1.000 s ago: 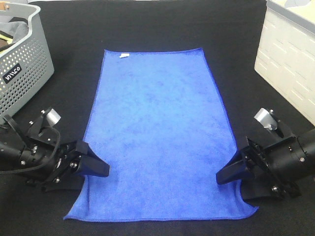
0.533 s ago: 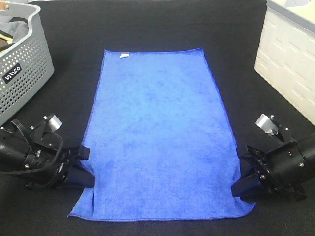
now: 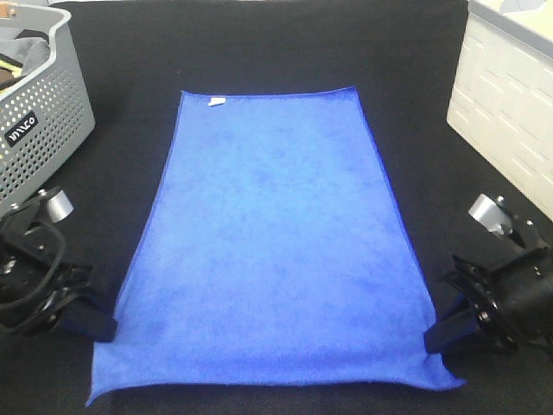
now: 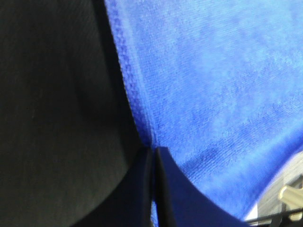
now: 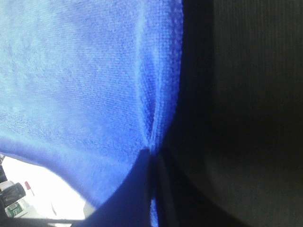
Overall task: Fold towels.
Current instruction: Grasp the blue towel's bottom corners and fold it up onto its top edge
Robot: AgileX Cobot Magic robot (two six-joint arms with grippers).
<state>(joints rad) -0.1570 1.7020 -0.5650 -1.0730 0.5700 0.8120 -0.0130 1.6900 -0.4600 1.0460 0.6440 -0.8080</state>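
A royal-blue towel (image 3: 272,242) is spread over the middle of the black table (image 3: 259,43). Its long sides run from the near edge toward the far edge. A small white tag (image 3: 217,102) is seen at the towel's far left corner.

The left pincer (image 3: 102,327) is closed on the towel's left hem, a little up from the near left corner. In the left wrist view the two jaws are pressed together, with the stitched hem caught between their tips. The right pincer (image 3: 436,337) is likewise clamped on the right hem, a little up from the near right corner. In the right wrist view a crease in the cloth is drawn into the closed tips. Both near corners of the towel stick out past the grips, toward the table's near edge.

A grey perforated basket (image 3: 43,112) is placed at the far left corner of the table, with a grey cloth (image 3: 26,47) inside it. A white panelled box (image 3: 510,95) is placed at the right edge, toward the far corner. Both are well apart from the towel.
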